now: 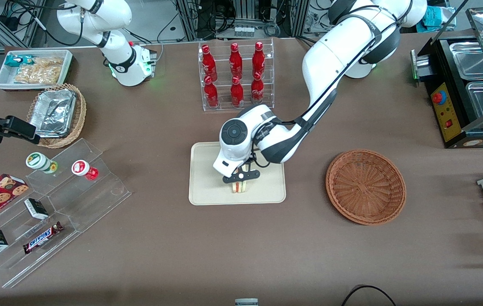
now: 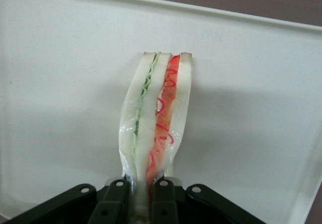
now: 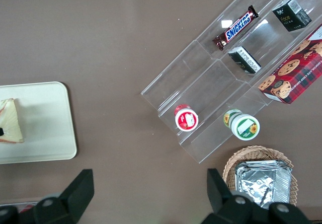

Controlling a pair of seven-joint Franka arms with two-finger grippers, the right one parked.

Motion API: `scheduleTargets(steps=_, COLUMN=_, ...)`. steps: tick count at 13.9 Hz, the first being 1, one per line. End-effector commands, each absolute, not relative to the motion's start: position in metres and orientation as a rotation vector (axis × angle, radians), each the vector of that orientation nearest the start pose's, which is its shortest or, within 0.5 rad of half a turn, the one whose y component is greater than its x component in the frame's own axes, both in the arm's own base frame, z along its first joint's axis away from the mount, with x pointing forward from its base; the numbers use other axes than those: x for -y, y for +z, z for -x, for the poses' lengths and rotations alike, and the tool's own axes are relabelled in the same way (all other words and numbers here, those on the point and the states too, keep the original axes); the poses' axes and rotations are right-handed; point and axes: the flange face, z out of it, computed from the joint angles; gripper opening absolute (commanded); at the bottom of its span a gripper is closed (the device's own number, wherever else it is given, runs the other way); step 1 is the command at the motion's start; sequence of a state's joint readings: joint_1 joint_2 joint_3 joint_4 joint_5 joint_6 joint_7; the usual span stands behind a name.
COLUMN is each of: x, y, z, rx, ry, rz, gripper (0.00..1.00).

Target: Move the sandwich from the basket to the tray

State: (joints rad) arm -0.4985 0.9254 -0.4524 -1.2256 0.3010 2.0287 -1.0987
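The gripper is pinched tight on the sandwich, low over the tray. The basket sits at the tray's three o'clock. A Snickers bar lies on the acrylic stand.

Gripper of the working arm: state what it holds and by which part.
The gripper over the tray is shut on the sandwich, pinching one narrow end of the wedge.
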Motion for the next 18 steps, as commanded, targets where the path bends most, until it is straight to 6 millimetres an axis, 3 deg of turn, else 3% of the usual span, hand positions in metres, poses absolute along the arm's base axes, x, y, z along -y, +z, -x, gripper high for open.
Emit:
scheduleTargets(steps=1, x=0.544, y=0.248, z=-0.526, rx=0.205, ry=0.117, rz=3.149, gripper=0.99)
scheduleTargets(steps=3, x=0.544, y=0.262, z=-0.527, rx=0.179, ry=0.101, rz=3.157, gripper=1.0)
scheduleTargets(steps=7, x=0.517, y=0.32, z=-0.539, rx=0.219, ry=0.086, rz=3.105, gripper=1.0)
scheduleTargets(steps=8, x=0.51, y=0.343, z=-0.541, rx=0.223, ry=0.062, rz=3.099, gripper=1.0)
scheduleTargets(steps=11, x=0.46, y=0.376, z=-0.54, rx=0.311, ry=0.059, rz=3.01, gripper=1.0)
scheduleTargets(steps=16, x=0.347, y=0.388, z=-0.558, rx=0.411, ry=0.075, rz=2.915, gripper=1.0)
scheduleTargets(steps=18, x=0.315, y=0.397, z=-0.562, rx=0.378, ry=0.107, rz=2.923, gripper=1.0)
